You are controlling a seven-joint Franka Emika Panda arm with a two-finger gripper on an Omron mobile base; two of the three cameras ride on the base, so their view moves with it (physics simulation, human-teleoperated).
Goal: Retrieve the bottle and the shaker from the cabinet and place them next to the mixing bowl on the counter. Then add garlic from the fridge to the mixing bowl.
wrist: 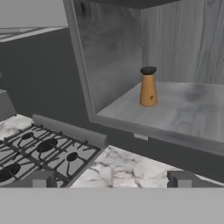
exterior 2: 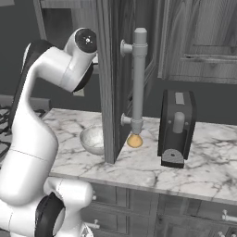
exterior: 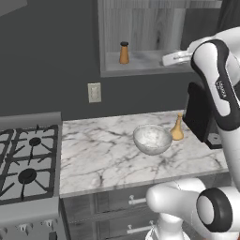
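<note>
The shaker (wrist: 148, 86), an orange-brown cylinder with a dark cap, stands upright on the shelf of the open grey cabinet (wrist: 183, 105); it also shows in the left base view as the shaker (exterior: 123, 52) in the cabinet (exterior: 140, 65) niche. My gripper (wrist: 113, 179) is open and empty, at shelf height, well short of the shaker and to its right. The golden bottle (exterior: 177, 127) stands on the marble counter (exterior: 103, 154), right beside the glassy mixing bowl (exterior: 152, 138). The bottle (exterior 2: 134, 140) base and bowl (exterior 2: 92, 139) peek from behind the cabinet door. Garlic and fridge are out of view.
The open cabinet door (exterior 2: 111, 78) with its long grey handle (exterior 2: 139, 78) hangs over the counter. A black coffee machine sits to the right of the bottle. A gas stove (exterior: 28, 159) lies left of the counter, and an outlet (exterior: 94, 92) is on the dark wall.
</note>
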